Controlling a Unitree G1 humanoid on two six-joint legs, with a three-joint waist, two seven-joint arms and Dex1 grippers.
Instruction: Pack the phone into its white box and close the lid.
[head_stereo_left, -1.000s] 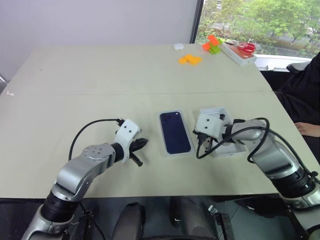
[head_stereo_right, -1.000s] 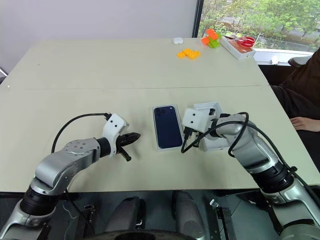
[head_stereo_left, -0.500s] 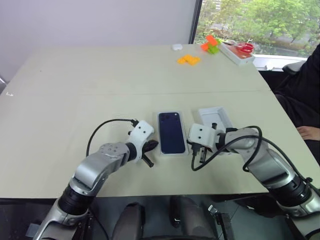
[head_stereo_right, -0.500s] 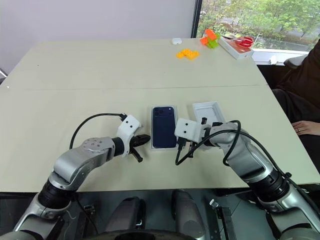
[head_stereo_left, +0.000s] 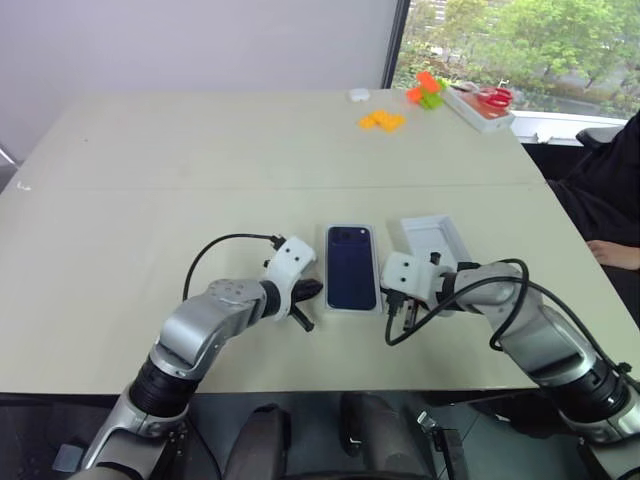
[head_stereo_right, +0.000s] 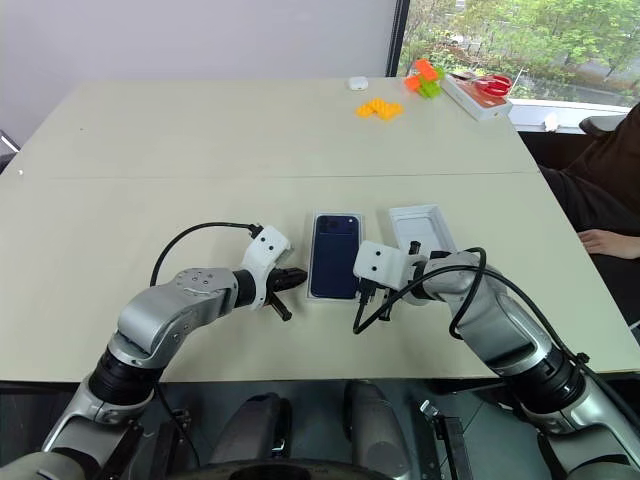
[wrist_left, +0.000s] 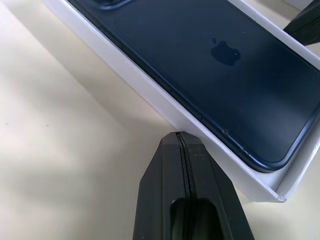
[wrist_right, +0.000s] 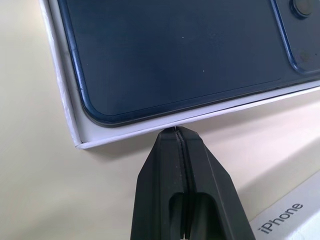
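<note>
A broad beige table (head_stereo_left: 200, 150) carries everything. Near its front edge the white box (wrist_left: 150, 90) lies flat, a shallow tray with a thin rim, and the phone (head_stereo_left: 350, 265) sits inside it, glossy navy, back up, with its camera cluster at the far end. Just to the right of the box, apart from it, lies the lid (head_stereo_left: 432, 240), turned so its pale inner face is up. The left gripper (head_stereo_left: 308, 292) reaches in low from the left, angled down, its jaws pressed together with the tip just beside the box's left wall. The right gripper (wrist_right: 176, 131) comes from the right between box and lid, jaws likewise together, tip against the box's near right corner.
</note>
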